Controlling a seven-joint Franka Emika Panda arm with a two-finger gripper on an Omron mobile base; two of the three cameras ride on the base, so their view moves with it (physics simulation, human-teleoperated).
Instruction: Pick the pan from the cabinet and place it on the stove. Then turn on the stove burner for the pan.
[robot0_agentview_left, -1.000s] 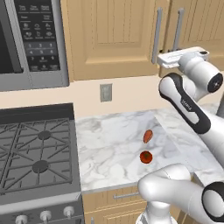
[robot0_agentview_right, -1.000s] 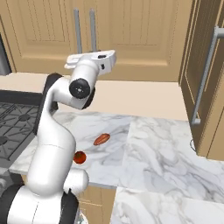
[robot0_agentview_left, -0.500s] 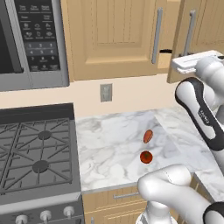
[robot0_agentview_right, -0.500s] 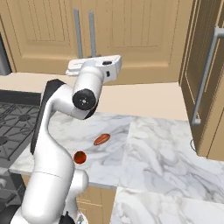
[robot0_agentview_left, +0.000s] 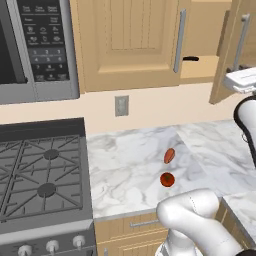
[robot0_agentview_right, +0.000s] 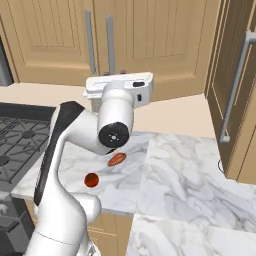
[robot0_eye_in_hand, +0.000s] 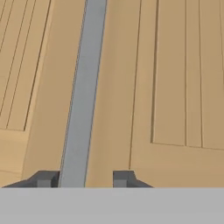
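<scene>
Swung farther open, cabinet (robot0_agentview_left: 227, 55) door; fingers (robot0_eye_in_hand: 43, 178) apart beside handle (robot0_eye_in_hand: 83, 94).

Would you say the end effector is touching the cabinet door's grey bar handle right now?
Cannot tell. In the hand view the bar handle runs between the end effector fingertips, hard against one and with a gap to the other, but contact isn't plain.

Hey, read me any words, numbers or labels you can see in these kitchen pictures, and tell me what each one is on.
Microwave keypad: rows of white button labels on the dark panel, number keys 1 to 9, with word labels above too small and blurred to read.
Stove knobs: no readable markings.
Wall outlet: blank.
Cabinet doors and bar handle: no text.
Marble counter: no text.
No other legible text anywhere.
</scene>
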